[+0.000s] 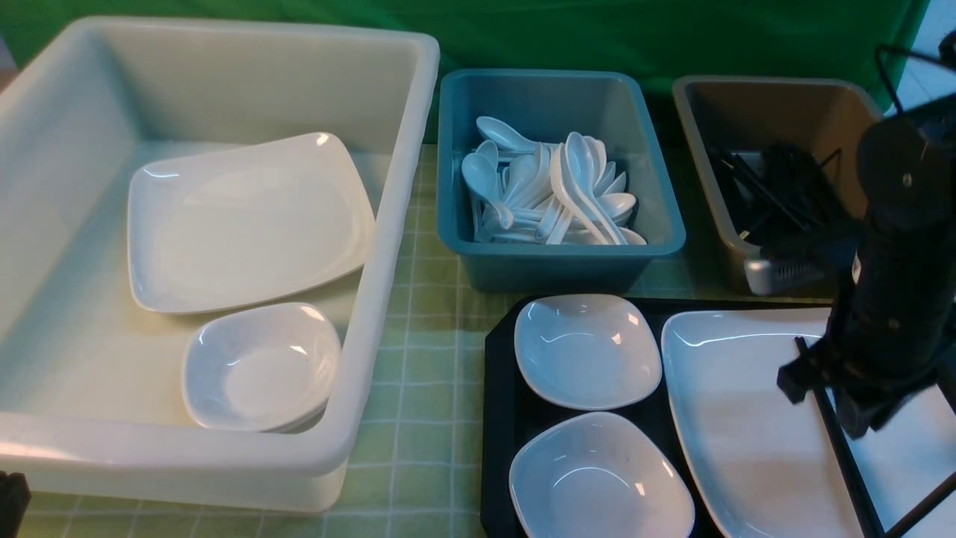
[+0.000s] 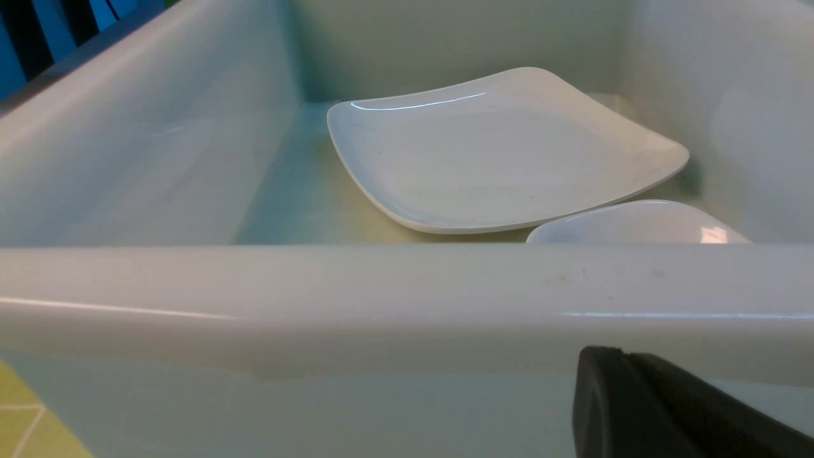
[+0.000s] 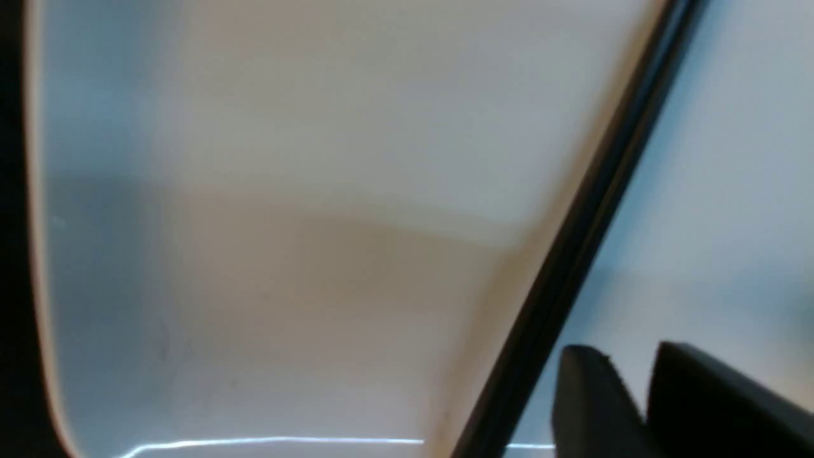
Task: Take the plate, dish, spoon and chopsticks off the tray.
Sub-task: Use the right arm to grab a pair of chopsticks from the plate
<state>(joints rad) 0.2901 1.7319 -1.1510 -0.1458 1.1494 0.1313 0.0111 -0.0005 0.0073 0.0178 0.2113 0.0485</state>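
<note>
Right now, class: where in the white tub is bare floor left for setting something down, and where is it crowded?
Free: the strip along the white tub's left wall and the near-left corner beside the small dish. Crowded: the right side, with the plate.

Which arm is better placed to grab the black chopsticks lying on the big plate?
Right. The right gripper hangs just above the chopsticks on the plate, while the left gripper sits outside the white tub's near wall, far across from the tray.
</note>
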